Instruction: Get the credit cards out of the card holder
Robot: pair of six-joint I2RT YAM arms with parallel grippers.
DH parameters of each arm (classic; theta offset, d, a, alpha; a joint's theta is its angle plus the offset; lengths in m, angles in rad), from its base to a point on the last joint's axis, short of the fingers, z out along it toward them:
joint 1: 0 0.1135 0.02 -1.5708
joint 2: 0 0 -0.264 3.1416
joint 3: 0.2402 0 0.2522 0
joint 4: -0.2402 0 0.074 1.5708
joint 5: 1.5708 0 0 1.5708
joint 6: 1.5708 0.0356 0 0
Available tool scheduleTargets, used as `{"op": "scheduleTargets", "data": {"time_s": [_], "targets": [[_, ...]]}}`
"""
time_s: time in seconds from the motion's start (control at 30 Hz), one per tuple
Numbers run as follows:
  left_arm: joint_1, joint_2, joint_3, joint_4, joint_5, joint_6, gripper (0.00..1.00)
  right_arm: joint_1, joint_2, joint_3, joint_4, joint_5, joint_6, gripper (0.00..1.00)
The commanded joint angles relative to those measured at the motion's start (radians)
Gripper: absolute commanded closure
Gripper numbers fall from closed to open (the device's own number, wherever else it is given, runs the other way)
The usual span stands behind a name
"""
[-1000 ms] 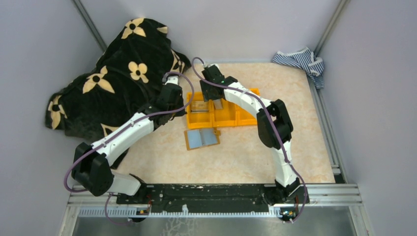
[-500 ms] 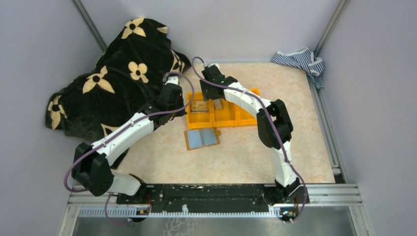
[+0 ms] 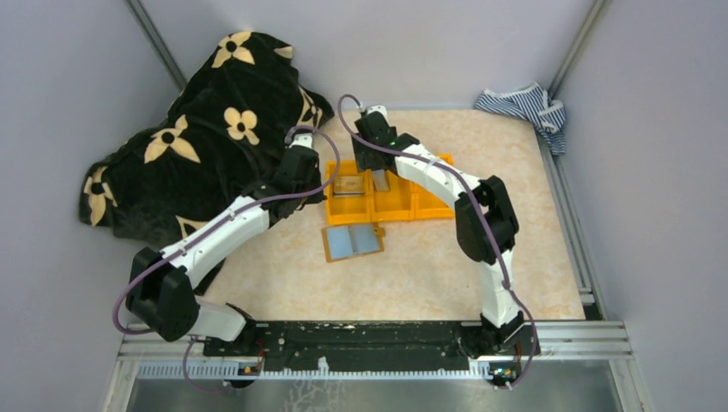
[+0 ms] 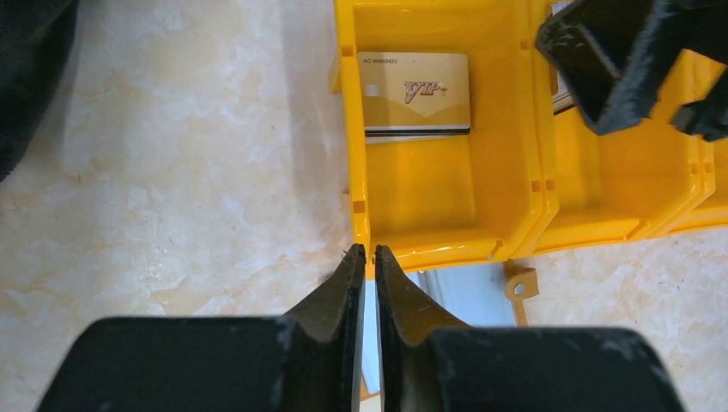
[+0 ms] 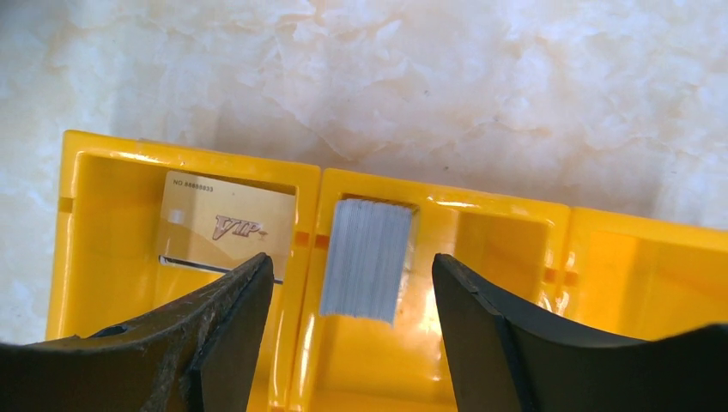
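The card holder [image 3: 352, 242] lies unfolded on the table, grey-blue inside up, just in front of the orange bin [image 3: 412, 206]; its snap tab [image 4: 519, 281] shows in the left wrist view. A gold VIP credit card [image 4: 416, 90] lies in the bin's left compartment, and a stack of cards stands on edge in the middle one. My right gripper [image 5: 350, 262] hangs open over the middle compartment, nothing between its fingers. My left gripper [image 4: 367, 251] is shut and empty, above the bin's near left corner and the holder's edge.
A black blanket with cream flowers [image 3: 206, 129] is heaped at the back left, against my left arm. A striped cloth [image 3: 524, 107] sits in the back right corner. Grey walls close in three sides, and a metal rail [image 3: 369, 335] runs along the near edge.
My right arm has shifted a little, its elbow moving right and its gripper slightly toward the far side of the bin. The left arm, the cards and the holder have not moved.
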Motion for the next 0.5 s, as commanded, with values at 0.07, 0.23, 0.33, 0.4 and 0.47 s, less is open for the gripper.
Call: {"op": "scheduleTargets", "data": {"time_s": [0.07, 0.23, 0.33, 0.4, 0.47], "targets": [[0.006, -0.025, -0.019, 0.029, -0.009, 0.002, 0.86, 0.014, -0.291, -0.174, 0.209, 0.067, 0.008, 0.32], [0.006, -0.111, -0.083, 0.110, 0.051, 0.008, 0.87, 0.014, -0.516, -0.449, 0.351, 0.031, -0.011, 0.48], [0.006, -0.172, -0.143, 0.166, 0.064, 0.003, 0.87, 0.015, -0.623, -0.613, 0.382, -0.020, 0.010, 0.67], [0.006, -0.207, -0.173, 0.185, 0.052, -0.003, 0.88, 0.017, -0.684, -0.725, 0.402, -0.055, 0.034, 0.81], [0.006, -0.229, -0.191, 0.191, 0.046, -0.006, 0.88, 0.035, -0.724, -0.821, 0.429, -0.077, 0.067, 0.96]]}}
